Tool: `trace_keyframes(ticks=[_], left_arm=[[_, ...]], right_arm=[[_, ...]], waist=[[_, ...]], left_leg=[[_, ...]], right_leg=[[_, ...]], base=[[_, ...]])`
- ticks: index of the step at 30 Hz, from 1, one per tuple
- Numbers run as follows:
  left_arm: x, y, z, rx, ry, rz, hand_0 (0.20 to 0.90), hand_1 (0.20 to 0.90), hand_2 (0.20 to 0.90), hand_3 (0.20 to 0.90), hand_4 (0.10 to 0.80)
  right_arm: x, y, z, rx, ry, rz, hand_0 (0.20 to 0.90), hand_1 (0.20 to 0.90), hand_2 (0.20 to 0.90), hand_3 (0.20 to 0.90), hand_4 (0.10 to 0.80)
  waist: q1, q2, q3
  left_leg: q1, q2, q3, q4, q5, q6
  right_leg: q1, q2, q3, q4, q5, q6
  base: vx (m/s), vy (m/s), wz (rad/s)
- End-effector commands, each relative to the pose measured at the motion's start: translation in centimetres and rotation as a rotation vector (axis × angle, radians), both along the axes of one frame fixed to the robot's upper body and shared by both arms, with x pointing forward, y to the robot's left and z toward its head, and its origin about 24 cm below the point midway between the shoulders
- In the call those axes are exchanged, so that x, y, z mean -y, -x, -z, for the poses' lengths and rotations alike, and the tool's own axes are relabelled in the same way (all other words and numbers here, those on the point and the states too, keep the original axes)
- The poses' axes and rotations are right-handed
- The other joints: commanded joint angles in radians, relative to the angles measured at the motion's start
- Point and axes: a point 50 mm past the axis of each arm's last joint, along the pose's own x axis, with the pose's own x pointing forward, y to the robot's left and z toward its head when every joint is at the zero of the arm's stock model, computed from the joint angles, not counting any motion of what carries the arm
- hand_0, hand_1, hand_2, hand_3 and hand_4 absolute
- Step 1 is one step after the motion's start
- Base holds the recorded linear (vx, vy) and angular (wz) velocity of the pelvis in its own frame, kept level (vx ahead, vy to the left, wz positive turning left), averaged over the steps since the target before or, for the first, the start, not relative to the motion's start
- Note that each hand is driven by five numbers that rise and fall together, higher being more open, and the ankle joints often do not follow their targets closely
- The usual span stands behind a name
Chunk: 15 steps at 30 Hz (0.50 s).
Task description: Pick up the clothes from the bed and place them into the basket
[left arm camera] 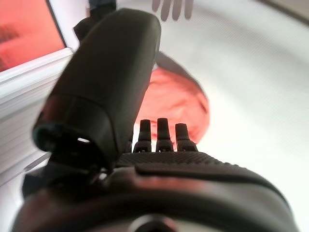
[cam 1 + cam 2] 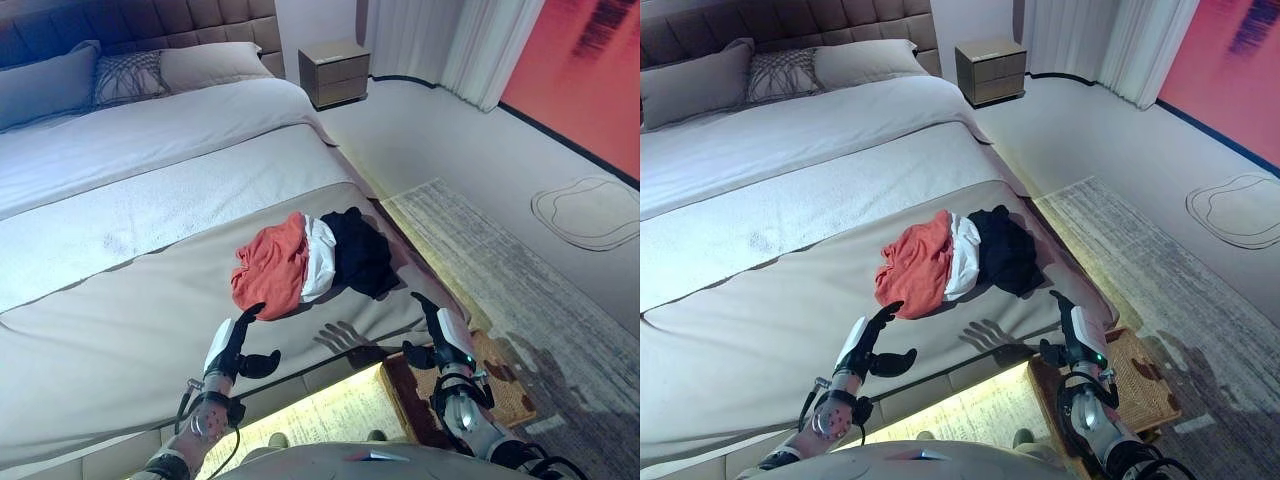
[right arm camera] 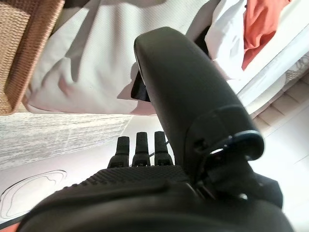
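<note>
A heap of clothes lies on the bed's near right corner: an orange garment (image 2: pixel 270 266), a white one (image 2: pixel 320 258) and a black one (image 2: pixel 360 250). My left hand (image 2: pixel 232 347) is open just in front of the orange garment, fingers straight and pointing at it, holding nothing; the orange garment shows past its fingers in the left wrist view (image 1: pixel 178 99). My right hand (image 2: pixel 443 335) is open and empty at the bed's corner, to the right of the heap. A woven basket (image 2: pixel 500 385) stands on the floor below the right hand.
The bed (image 2: pixel 130 300) has a beige cover, with pillows (image 2: pixel 130 75) at its head. A nightstand (image 2: pixel 335 72) stands at the far wall. A grey rug (image 2: pixel 520 290) lies right of the bed, with curtains (image 2: pixel 440 40) beyond.
</note>
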Motion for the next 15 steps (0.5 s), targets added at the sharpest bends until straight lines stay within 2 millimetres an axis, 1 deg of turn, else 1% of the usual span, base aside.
trace_keyframes(ticks=[1,9,15], left_arm=[[-0.67,-4.1,-3.58,0.203,0.064,0.015,0.9,0.9,0.9,0.9,0.8],[-0.52,-3.93,-3.7,0.225,0.086,-0.009,0.9,0.9,0.9,0.9,0.8],[-0.78,-4.0,-3.87,0.237,0.085,-0.024,0.9,0.9,0.9,0.9,0.8]], right_arm=[[-1.32,-3.64,-3.03,0.218,0.003,-0.075,0.9,0.9,0.9,0.9,0.8],[-1.49,-3.5,-3.26,0.269,0.021,-0.051,0.9,0.9,0.9,0.9,0.8],[-1.74,-3.76,-3.68,0.293,-0.008,-0.061,0.9,0.9,0.9,0.9,0.8]], waist=[[0.002,-0.046,0.009],[0.0,-0.047,0.007],[0.002,-0.047,0.008]], left_leg=[[0.036,-0.057,-0.02,0.007,-0.158,0.047],[0.04,-0.057,-0.019,0.007,-0.163,0.047],[0.04,-0.058,-0.021,0.007,-0.163,0.046]], right_leg=[[0.035,-0.045,-0.004,0.038,-0.091,0.034],[0.04,-0.047,-0.004,0.032,-0.09,0.036],[0.042,-0.047,-0.006,0.031,-0.09,0.036]], base=[[0.0,0.0,0.0],[0.0,0.0,0.0],[0.0,0.0,0.0]])
